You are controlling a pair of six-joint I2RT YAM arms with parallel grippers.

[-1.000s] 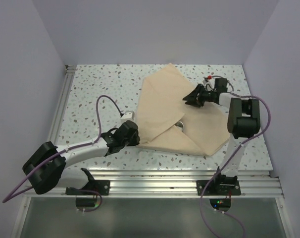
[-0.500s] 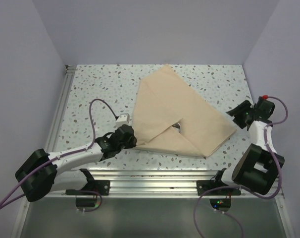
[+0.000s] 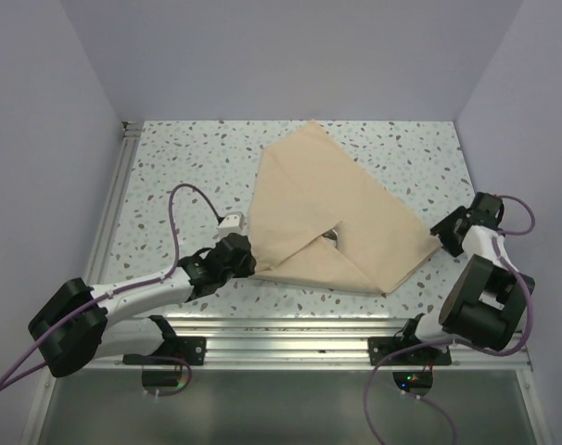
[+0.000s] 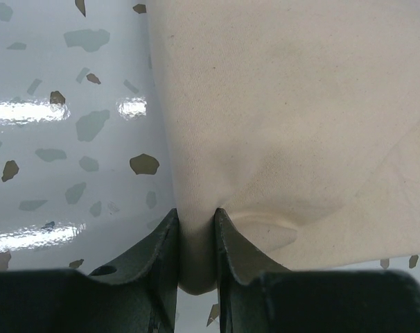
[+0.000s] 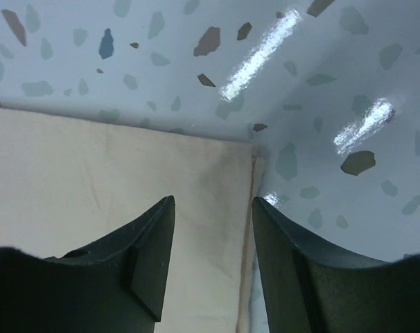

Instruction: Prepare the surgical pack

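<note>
Partway done, judging by the lie of the cloth (image 3: pixel 327 185): flaps already folded in toward the middle, one triangular flap up from 6 o'clock, with only a small gap at the centre showing a glint of tray (image 3: pixel 336 237) underneath. Not yet a tidy rectangular bundle, more a lopsided diamond, lying mid-surface (image 3: pixel 179 167) and a little toward 3 o'clock. No sachets or instruments in sight, possibly wrapped inside. Most likely left to do: bringing in the side corners and squaring everything up.

At the cloth's 7 o'clock corner, left gripper (image 4: pixel 196 220) clenched on a pinch of fabric drawn up between the jaws. At the 4 o'clock corner, right gripper (image 5: pixel 213 208) released, jaws apart and grasping nothing, poised over the hemmed edge.

Cloth: tan, matte, finely woven, soft enough to pucker at the pinch, with a faint grey smudge near the hem in the right wrist view. Tray: bare shiny metal. Surface: pale, glossy, flecked like terrazzo, streaked with bright reflections.
</note>
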